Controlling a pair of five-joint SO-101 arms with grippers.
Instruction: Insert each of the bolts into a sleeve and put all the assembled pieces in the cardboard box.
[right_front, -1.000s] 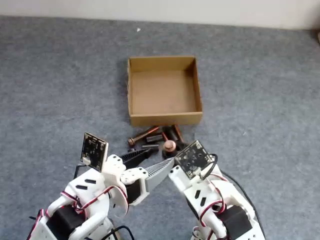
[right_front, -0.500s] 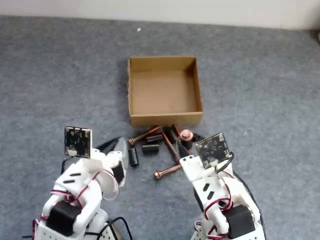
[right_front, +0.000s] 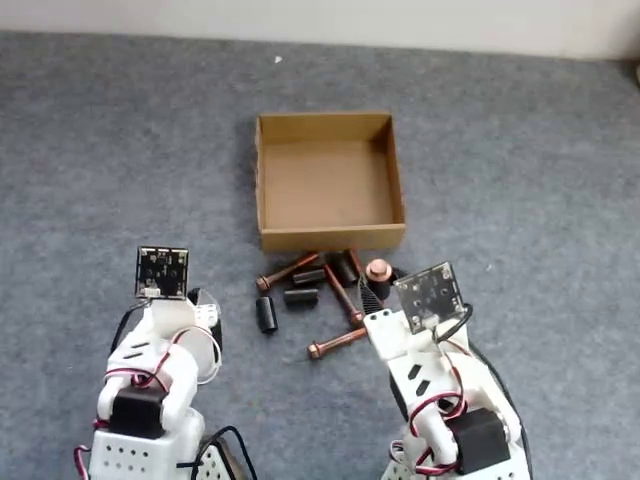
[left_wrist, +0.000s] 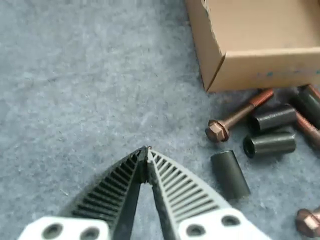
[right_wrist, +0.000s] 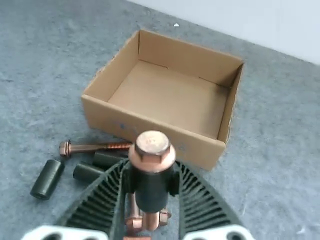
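Note:
My right gripper (right_wrist: 150, 172) is shut on a black sleeve (right_wrist: 150, 187) that stands upright with a copper bolt's head (right_wrist: 151, 145) on top. In the high view this assembled piece (right_front: 377, 272) hangs just in front of the cardboard box (right_front: 327, 238), over the pile of parts. Loose bolts (right_front: 287, 270) (right_front: 336, 343) and black sleeves (right_front: 267, 314) (right_front: 300, 296) lie on the carpet there. My left gripper (left_wrist: 146, 155) is shut with nothing in it, low over bare carpet beside a lying sleeve (left_wrist: 230, 175) and a bolt (left_wrist: 235, 117). The left arm (right_front: 160, 340) stands left of the pile.
The box (right_wrist: 150, 130) is open-topped with nothing inside. Grey carpet (right_front: 120, 150) spreads all around it, with free room to the left and right. Another bolt (right_front: 343, 292) and sleeve (right_front: 345, 266) lie close to the box's front wall.
My left arm has drawn back from the pile to the left. The right gripper has moved a little sideways with the bolt and sleeve in it.

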